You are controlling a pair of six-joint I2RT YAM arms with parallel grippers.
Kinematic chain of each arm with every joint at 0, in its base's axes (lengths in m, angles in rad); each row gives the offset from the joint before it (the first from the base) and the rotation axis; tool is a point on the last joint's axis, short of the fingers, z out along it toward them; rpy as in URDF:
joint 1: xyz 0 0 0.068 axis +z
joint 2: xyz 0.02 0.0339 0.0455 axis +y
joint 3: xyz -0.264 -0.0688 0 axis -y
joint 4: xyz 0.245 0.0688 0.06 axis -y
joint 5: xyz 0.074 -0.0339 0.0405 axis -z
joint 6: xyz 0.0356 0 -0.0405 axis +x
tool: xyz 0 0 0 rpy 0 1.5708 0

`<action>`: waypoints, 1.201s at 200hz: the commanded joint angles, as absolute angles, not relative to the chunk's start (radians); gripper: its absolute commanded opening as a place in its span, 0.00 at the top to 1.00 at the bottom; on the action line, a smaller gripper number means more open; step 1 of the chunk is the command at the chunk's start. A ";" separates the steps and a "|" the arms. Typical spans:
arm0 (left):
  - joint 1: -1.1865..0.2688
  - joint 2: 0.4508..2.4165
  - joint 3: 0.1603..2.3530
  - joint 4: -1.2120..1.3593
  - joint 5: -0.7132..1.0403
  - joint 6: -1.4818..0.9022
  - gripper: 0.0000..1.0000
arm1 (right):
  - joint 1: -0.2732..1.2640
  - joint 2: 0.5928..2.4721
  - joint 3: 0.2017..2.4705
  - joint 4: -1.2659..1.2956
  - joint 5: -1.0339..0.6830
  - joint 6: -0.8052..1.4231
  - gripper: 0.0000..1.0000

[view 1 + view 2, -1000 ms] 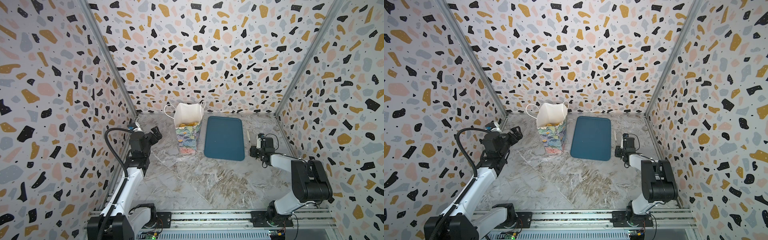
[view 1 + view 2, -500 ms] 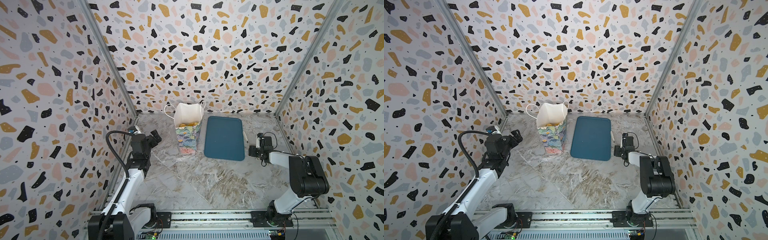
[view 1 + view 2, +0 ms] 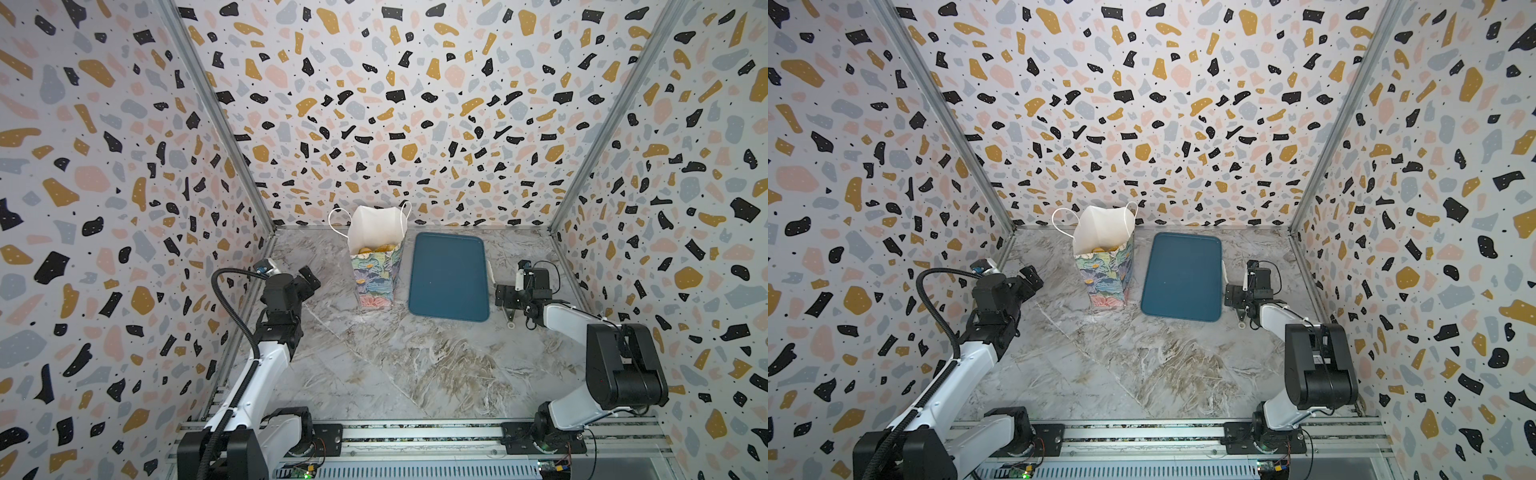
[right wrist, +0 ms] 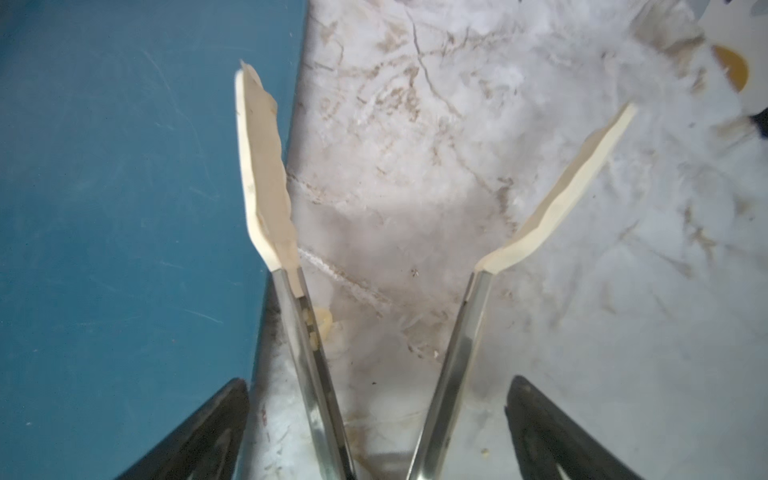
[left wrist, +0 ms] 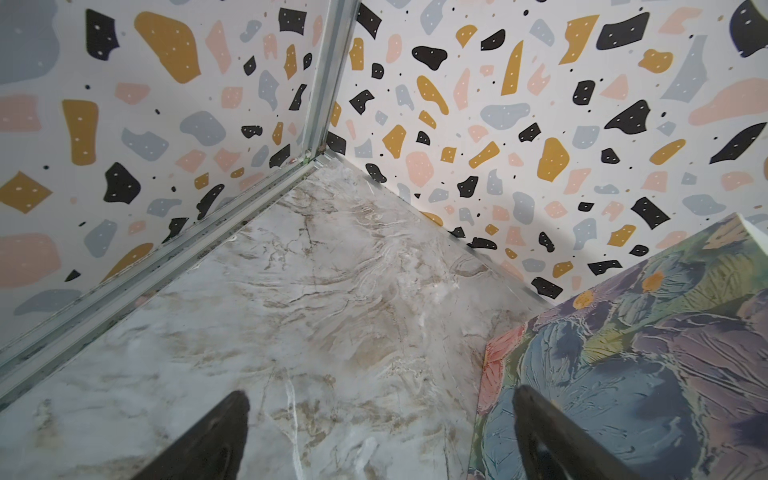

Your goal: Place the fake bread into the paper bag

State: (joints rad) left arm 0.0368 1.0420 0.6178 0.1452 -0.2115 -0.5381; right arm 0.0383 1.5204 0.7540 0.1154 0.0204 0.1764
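**A:** What has moved in the last second?

**B:** The right claw (image 4: 377, 380) has let go. Its jaws were partly closed and now stand spread wide. The tongs (image 4: 266, 166) sit between them, clear of both fingers. The left arm has also sunk back a little from the bag (image 3: 376, 278).

**A:** Why are the tongs there?

**B:** I'd say they have just been set down. They seem to lie on the table (image 3: 395, 365) just beside the tray (image 3: 449, 278), on its right side. Their arms have sprung apart, one cream tip is at the tray's edge, and there is nothing between the tips.

**A:** And the left claw (image 5: 379, 390)?

**B:** It is spread as well, and empty. It hangs well above the table, beside the bag's printed side. From there it could steady the bag, but I see no contact.

**A:** So where is the bread (image 3: 382, 247)?

**B:** In the bag. The bag stands upright near the back wall with its mouth open, just left of the tray. Golden tops show over its near rim in both top views. How many pieces there are I cannot tell.

**A:** Is anything left outside?

**B:** The tray is bare, and I see no bread on the table. My judgement is that the filling is done and the arms are backing off.
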 commanded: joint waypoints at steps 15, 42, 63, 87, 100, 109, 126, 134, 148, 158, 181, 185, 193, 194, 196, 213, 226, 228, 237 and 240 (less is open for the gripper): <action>0.032 1.027 0.572 0.234 -0.294 -0.526 0.00 | 0.029 1.412 0.711 0.113 0.044 0.200 0.01; 0.033 1.024 0.523 0.300 -0.332 -0.510 0.00 | 0.026 1.320 0.655 0.154 0.059 0.224 0.01; 0.033 1.024 0.478 0.360 -0.376 -0.495 0.00 | 0.024 1.232 0.595 0.200 0.078 0.242 0.01; 0.032 1.024 0.414 0.459 -0.409 -0.469 0.01 | 0.022 1.128 0.518 0.268 0.095 0.257 0.01; 0.033 1.021 0.381 0.513 -0.421 -0.453 0.00 | 0.023 1.072 0.473 0.307 0.107 0.264 0.01; 0.032 1.021 0.356 0.548 -0.431 -0.435 0.00 | 0.023 1.036 0.443 0.333 0.118 0.269 0.01; 0.032 1.016 0.316 0.621 -0.453 -0.391 0.00 | 0.022 0.970 0.386 0.379 0.134 0.271 0.01; 0.032 1.018 0.292 0.665 -0.459 -0.367 0.01 | 0.023 0.943 0.361 0.401 0.140 0.272 0.01; 0.032 1.025 0.254 0.745 -0.475 -0.332 0.01 | 0.022 0.906 0.319 0.445 0.143 0.277 0.01; 0.032 1.041 0.227 0.805 -0.478 -0.308 0.00 | 0.023 0.890 0.291 0.473 0.150 0.279 0.01; 0.032 1.105 0.206 0.887 -0.457 -0.264 0.00 | 0.022 0.883 0.243 0.539 0.160 0.274 0.01; 0.033 1.117 0.207 0.890 -0.449 -0.252 0.00 | 0.021 0.883 0.234 0.553 0.161 0.275 0.01; 0.032 1.138 0.210 0.893 -0.438 -0.236 0.00 | 0.022 0.885 0.215 0.589 0.169 0.279 0.01; 0.032 1.141 0.210 0.895 -0.436 -0.235 0.00 | 0.023 0.885 0.213 0.594 0.170 0.278 0.01; 0.032 1.146 0.209 0.898 -0.432 -0.234 0.00 | 0.023 0.885 0.207 0.604 0.170 0.279 0.01; 0.032 1.191 0.186 0.969 -0.398 -0.217 0.00 | 0.023 0.884 0.169 0.668 0.185 0.288 0.01; 0.032 1.223 0.159 1.046 -0.387 -0.211 0.00 | 0.023 0.888 0.162 0.684 0.203 0.283 0.01; 0.032 1.226 0.155 1.058 -0.384 -0.207 0.00 | 0.023 0.889 0.160 0.689 0.209 0.283 0.01; 0.032 1.238 0.133 1.110 -0.374 -0.198 0.01 | 0.023 0.899 0.148 0.711 0.230 0.284 0.01; 0.033 1.245 0.126 1.130 -0.373 -0.196 0.00 | 0.022 0.902 0.145 0.718 0.235 0.281 0.01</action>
State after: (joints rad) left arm 0.0368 1.2129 0.1761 0.9134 -0.4011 -0.2478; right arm 0.0254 0.8974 0.1558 0.6022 0.1741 0.2718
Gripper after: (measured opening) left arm 0.996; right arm 0.988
